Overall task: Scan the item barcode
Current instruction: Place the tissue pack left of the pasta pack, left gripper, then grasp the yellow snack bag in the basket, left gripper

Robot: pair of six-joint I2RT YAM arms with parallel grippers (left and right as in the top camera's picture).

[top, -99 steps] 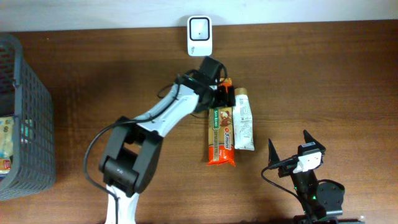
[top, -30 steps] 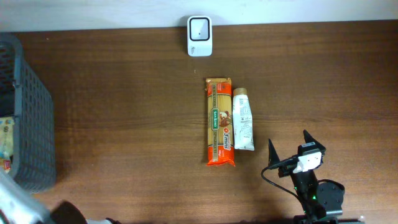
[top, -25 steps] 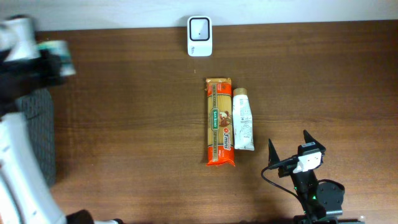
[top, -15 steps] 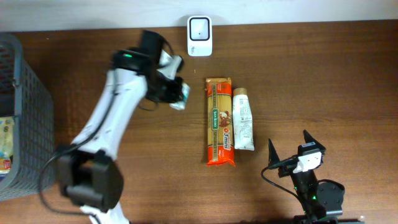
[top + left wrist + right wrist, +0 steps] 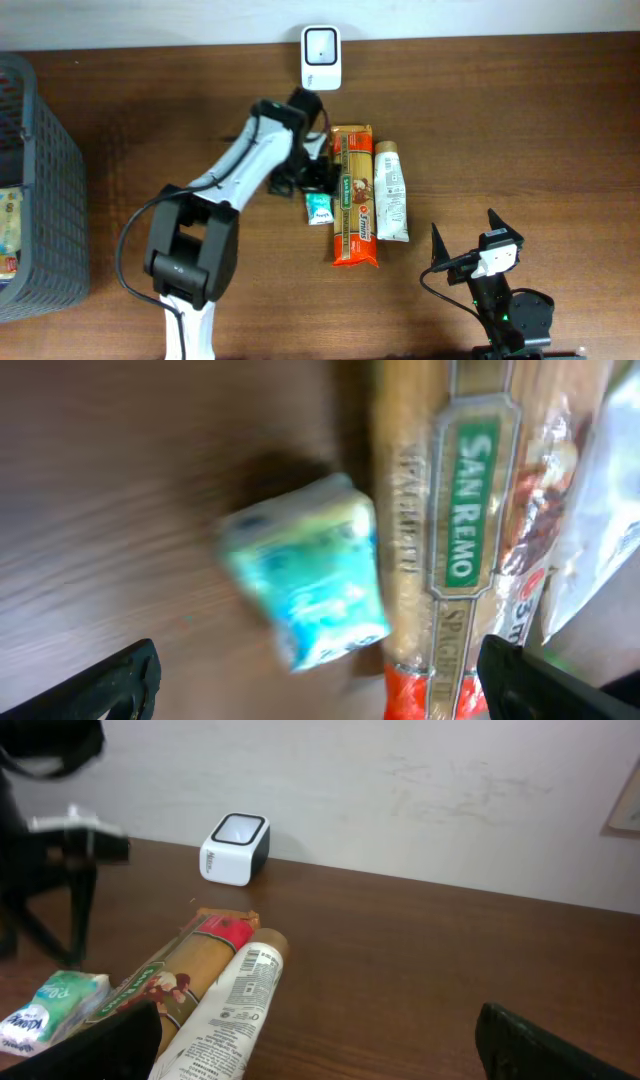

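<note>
A small teal packet point(image 5: 319, 208) lies on the table against the left side of the spaghetti pack point(image 5: 353, 195). My left gripper point(image 5: 317, 182) hovers just behind it, open, and nothing is held. In the left wrist view the teal packet point(image 5: 310, 580) lies free between and ahead of the wide-apart fingertips point(image 5: 125, 682), beside the spaghetti pack point(image 5: 450, 510). The white scanner point(image 5: 321, 45) stands at the table's far edge. My right gripper point(image 5: 465, 242) rests open near the front right, empty, facing the scanner point(image 5: 235, 847).
A white tube point(image 5: 391, 192) lies right of the spaghetti pack. A dark mesh basket point(image 5: 40, 180) holding more packets stands at the left edge. The left arm point(image 5: 235, 185) stretches diagonally across the table's middle. A pale wall runs behind the scanner.
The left arm swung from the basket to the table's middle carrying the teal packet, then opened. The packet now lies on the table beside the spaghetti pack. The right arm stayed still.
</note>
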